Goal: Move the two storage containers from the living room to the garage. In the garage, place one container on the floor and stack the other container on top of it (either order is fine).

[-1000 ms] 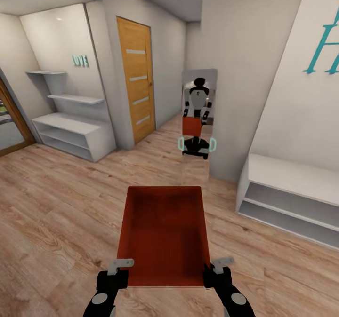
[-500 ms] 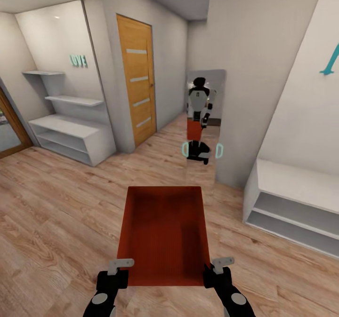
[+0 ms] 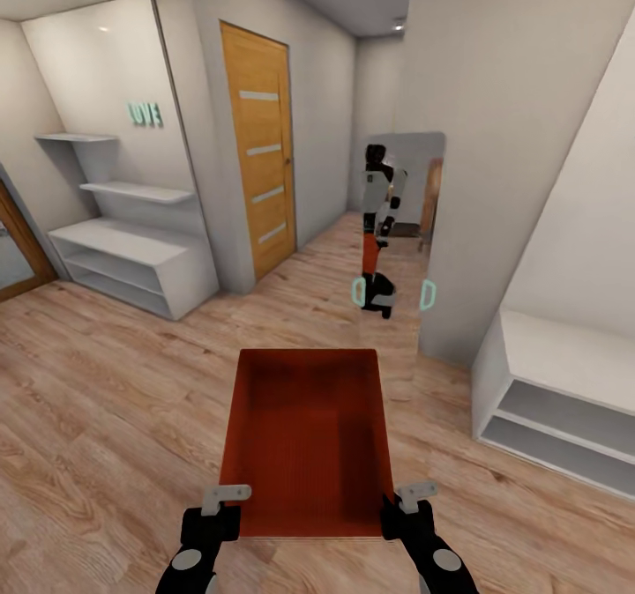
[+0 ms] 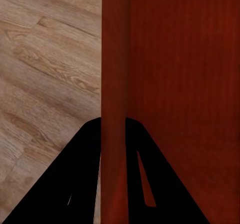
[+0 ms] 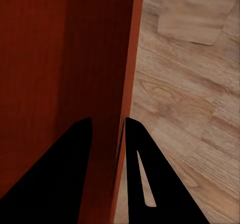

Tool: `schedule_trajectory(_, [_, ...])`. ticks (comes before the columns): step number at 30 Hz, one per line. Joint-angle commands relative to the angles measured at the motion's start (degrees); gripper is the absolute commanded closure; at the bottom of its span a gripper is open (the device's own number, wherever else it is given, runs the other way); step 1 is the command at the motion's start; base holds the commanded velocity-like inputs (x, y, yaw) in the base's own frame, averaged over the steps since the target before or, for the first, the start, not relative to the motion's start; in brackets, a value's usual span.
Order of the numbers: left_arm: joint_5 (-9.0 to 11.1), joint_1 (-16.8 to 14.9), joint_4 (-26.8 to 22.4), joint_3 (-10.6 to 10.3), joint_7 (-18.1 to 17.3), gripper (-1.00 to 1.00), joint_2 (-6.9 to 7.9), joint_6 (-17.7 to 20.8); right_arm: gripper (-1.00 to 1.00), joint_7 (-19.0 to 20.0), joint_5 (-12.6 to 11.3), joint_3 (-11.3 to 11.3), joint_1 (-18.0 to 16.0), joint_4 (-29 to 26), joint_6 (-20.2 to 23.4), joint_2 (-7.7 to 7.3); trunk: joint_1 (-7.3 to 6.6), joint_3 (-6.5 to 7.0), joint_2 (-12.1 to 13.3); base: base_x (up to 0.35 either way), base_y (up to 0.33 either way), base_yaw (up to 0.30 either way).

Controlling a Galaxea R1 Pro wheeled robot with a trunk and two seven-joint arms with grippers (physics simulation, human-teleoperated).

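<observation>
L gripper (image 3: pixel 226 493) & R gripper (image 3: pixel 416 491) jaws each clamped on storage container (image 3: pixel 306 440) side walls

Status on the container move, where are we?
Picked up: one storage container, left gripper and right gripper each clamped on a side wall. In hand: carrying it over wood-plank flooring toward a hallway. Left: reaching the garage, setting down, stacking the second.

One storage container (image 3: pixel 304 440), two pincers, left pincer (image 3: pixel 222 499), right pincer (image 3: pixel 413 497), one wooden door (image 3: pixel 259 171), two white shelf units (image 3: pixel 132 255)

The white shelf unit (image 3: pixel 564 400) runs past the picture's right edge.
</observation>
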Motion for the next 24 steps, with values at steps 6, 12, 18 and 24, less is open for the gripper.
schedule_trajectory(6, [-0.65,-0.04,-0.09,1.63,0.55,1.00,0.04,0.51,1.00,0.30,0.41,-0.08,-0.03,-0.22,0.37,-0.01,0.07,-0.11,-0.12,0.311,0.174,0.000])
schedule_trajectory(12, [-0.62,-0.05,-0.09,1.63,0.55,1.00,0.04,0.51,1.00,0.30,0.41,-0.08,-0.01,-0.22,0.36,-0.01,0.07,-0.11,-0.12,0.310,0.175,0.000])
schedule_trajectory(18, [-0.58,-0.04,-0.09,1.63,0.55,1.00,0.04,0.51,1.00,0.30,0.41,-0.08,-0.05,-0.22,0.35,-0.01,0.07,-0.11,-0.12,0.310,0.176,0.000])
schedule_trajectory(24, [-0.58,-0.06,-0.09,1.63,0.55,1.00,0.04,0.51,1.00,0.30,0.41,-0.08,0.00,-0.22,0.35,-0.01,0.07,-0.11,-0.12,0.308,0.184,0.000])
